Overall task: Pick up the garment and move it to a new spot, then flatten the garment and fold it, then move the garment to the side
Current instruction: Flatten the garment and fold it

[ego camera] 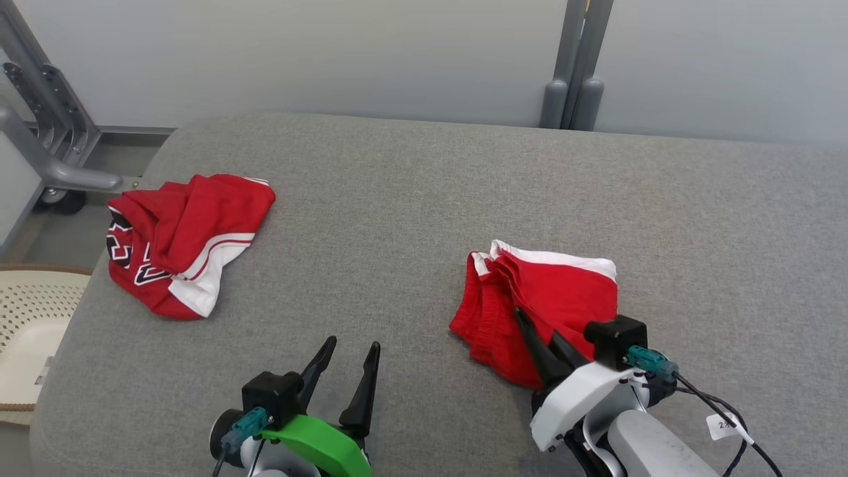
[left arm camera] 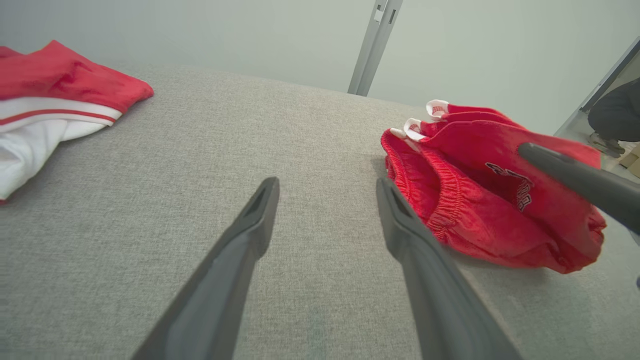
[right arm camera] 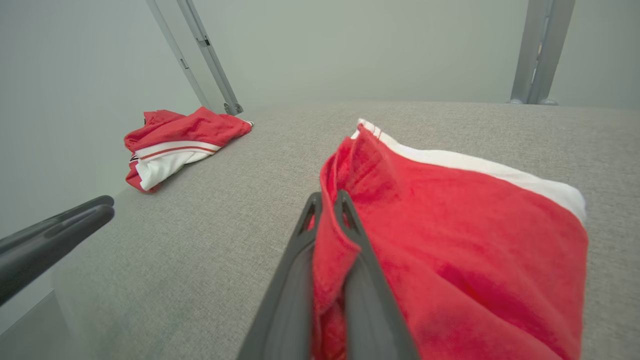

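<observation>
My right fingers (ego camera: 533, 344) are pinched tight on the near edge of the red knit shorts with a white band (ego camera: 550, 298), a fold of cloth caught between them. The shorts sit bunched on the grey fabric-covered surface (ego camera: 397, 199), to my right and close to me. My left fingers (ego camera: 368, 371) are spread wide with nothing in them, over bare grey fabric beside the shorts. Well apart, at the far left edge, lies a crumpled red-and-white jersey (ego camera: 179, 245), near a cream perforated basket (ego camera: 33, 311).
</observation>
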Robot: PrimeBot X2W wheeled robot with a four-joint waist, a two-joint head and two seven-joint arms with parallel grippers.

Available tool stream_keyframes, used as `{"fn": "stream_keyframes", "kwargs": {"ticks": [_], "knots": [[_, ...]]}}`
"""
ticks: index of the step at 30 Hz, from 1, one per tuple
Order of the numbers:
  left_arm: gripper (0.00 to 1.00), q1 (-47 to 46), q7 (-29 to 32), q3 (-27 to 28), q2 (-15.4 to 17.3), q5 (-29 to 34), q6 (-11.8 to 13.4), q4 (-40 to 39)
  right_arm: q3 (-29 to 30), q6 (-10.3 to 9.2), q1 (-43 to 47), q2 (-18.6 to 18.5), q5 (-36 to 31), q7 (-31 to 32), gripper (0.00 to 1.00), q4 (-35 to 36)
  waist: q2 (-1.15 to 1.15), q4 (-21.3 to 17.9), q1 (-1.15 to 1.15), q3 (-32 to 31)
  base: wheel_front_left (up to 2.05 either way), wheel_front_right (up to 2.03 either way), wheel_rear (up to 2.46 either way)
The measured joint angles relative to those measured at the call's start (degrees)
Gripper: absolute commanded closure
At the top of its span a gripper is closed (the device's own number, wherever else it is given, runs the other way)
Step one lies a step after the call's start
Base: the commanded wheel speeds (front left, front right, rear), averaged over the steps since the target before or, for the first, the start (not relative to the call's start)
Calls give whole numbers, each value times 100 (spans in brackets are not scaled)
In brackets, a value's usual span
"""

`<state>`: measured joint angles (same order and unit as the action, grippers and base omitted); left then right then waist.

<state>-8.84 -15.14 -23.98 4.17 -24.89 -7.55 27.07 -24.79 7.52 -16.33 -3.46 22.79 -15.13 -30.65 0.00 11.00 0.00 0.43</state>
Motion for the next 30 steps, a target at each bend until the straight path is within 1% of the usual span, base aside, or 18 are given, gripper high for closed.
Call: {"fn": "stream_keyframes", "kwargs": {"ticks": [6, 11, 16, 17, 18, 19, 22, 25, 27, 30], "knots": [[0, -3, 1, -15, 9, -19, 0, 27, -62, 0, -199, 51, 32, 1, 100, -278, 0, 115, 0, 18, 0, 0, 0], [0, -3, 1, -15, 9, -19, 0, 69, -309, 0, -308, 59, 241, 1, 100, -424, 0, 147, 0, 3, 0, 0, 0], [0, -3, 1, -29, 4, -20, 0, 75, -432, 0, -405, 59, 413, 1, 100, -523, 0, 135, 0, 3, 0, 0, 0], [0, -3, 1, -29, 4, -21, 0, 75, -449, 0, -411, 59, 432, 1, 95, -536, 0, 129, 0, 4, 0, 0, 0], [0, -3, 1, -27, 4, -22, 0, 75, -453, 0, -411, 62, 456, 1, 55, -547, 0, 124, 0, 5, 0, 0, 0], [0, -3, 1, -26, 4, -24, 0, 75, -445, 0, -413, 62, 491, 1, 0, -552, 0, 118, 0, 6, 0, 0, 0], [0, -3, 1, -20, 4, -29, 0, 74, -433, 0, -420, 59, 590, 1, 0, -456, 0, 102, 0, 6, 0, 0, 0], [0, -3, 1, -7, 4, -30, 0, 71, -331, 0, -417, 64, 638, 1, 0, -216, 0, 83, 0, 4, 0, 0, 0], [0, 1, 1, 22, 1, -125, 0, 68, -144, 0, -377, 66, 602, 0, 0, -94, 0, 64, 0, -4, 0, 0, 0], [0, 3, 0, 11, 4, -123, 0, 69, 280, 0, -209, 70, 444, 0, 0, -120, 0, 38, 0, -15, 0, 0, 0]]}}
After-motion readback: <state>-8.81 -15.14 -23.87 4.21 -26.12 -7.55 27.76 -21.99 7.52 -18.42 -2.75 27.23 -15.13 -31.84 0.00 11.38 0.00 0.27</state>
